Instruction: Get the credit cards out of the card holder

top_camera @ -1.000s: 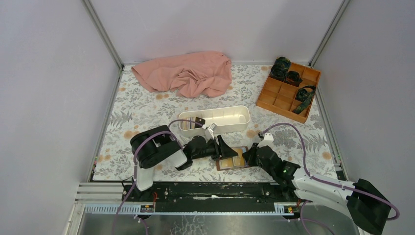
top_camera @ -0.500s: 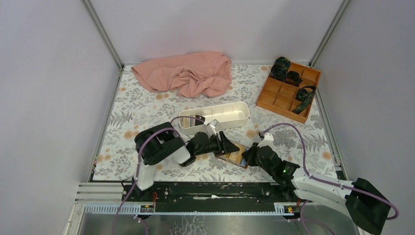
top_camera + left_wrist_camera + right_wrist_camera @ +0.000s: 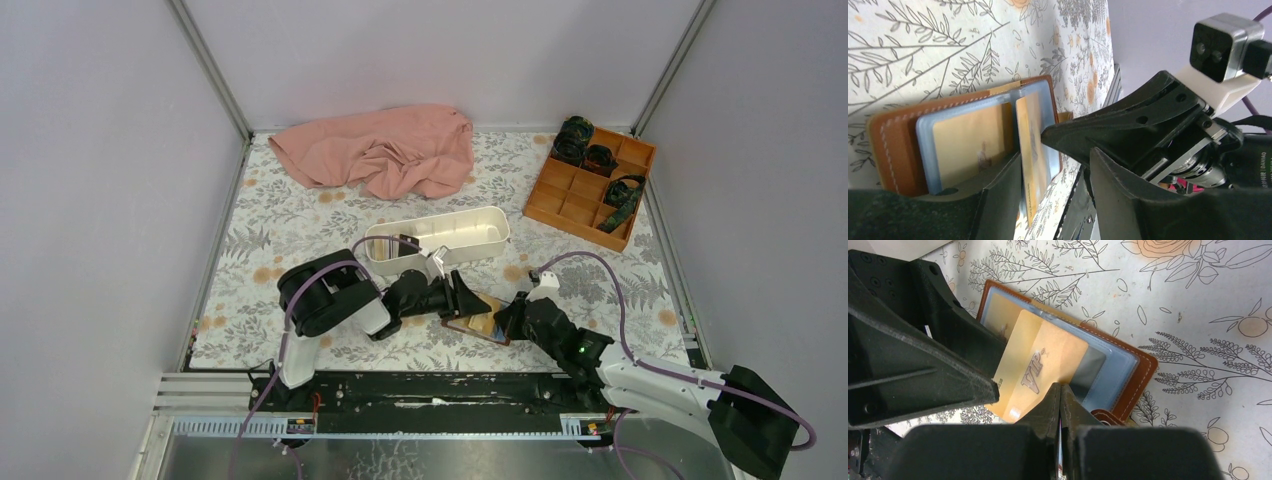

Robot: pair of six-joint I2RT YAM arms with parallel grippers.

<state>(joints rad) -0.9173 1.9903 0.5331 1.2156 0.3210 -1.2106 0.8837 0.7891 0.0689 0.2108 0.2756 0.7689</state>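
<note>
The brown leather card holder (image 3: 482, 320) lies open on the floral cloth between my two grippers. It shows light-blue sleeves in the right wrist view (image 3: 1118, 365) and the left wrist view (image 3: 898, 145). A yellow-orange card (image 3: 1043, 365) marked VIP sticks partly out of its sleeve. My left gripper (image 3: 1055, 160) is open, its fingers either side of that card (image 3: 1030, 160), which rests against one finger. My right gripper (image 3: 1060, 387) is shut, pinching the holder's near edge beside the snap tab (image 3: 1103, 417). Another yellow card (image 3: 968, 145) sits in a sleeve.
A long white oval tray (image 3: 470, 228) stands just behind the left gripper (image 3: 468, 300), with flat items in its left end. A pink cloth (image 3: 385, 150) lies at the back. An orange compartmented box (image 3: 585, 190) holding dark straps is at the back right.
My left gripper has moved only slightly at the card holder. The holder has turned from lying square to lying at an angle. My right gripper has stayed on it.
</note>
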